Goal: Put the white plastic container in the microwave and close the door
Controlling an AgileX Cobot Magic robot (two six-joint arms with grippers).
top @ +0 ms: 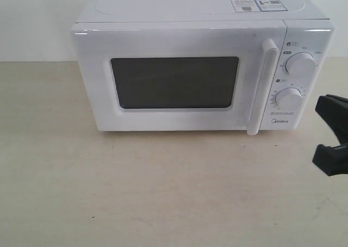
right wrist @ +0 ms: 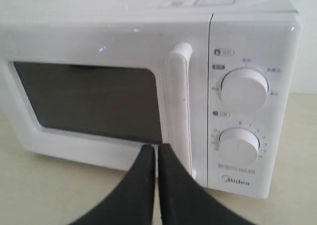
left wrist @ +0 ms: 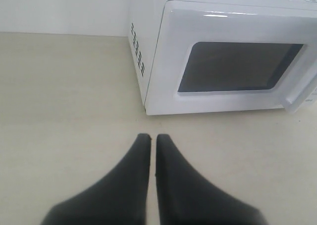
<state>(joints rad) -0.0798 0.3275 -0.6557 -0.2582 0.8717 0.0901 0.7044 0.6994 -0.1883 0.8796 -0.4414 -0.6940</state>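
Microwave (top: pixel 190 10) sits on pale table (top: pixel 136 192), door (top: pixel 98 78) shut flush, bar handle (top: pixel 262 89) upright beside the two knobs. Dark window gives no sight of the white plastic container; cannot tell where it is. Left gripper (left wrist: pixel 152 136) clenched on nothing, high over the table off the microwave's corner. Right gripper (right wrist: pixel 156 146) likewise clenched and empty, before the handle's lower end.

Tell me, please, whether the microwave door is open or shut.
Shut: the door lies flush against the microwave front in all views.
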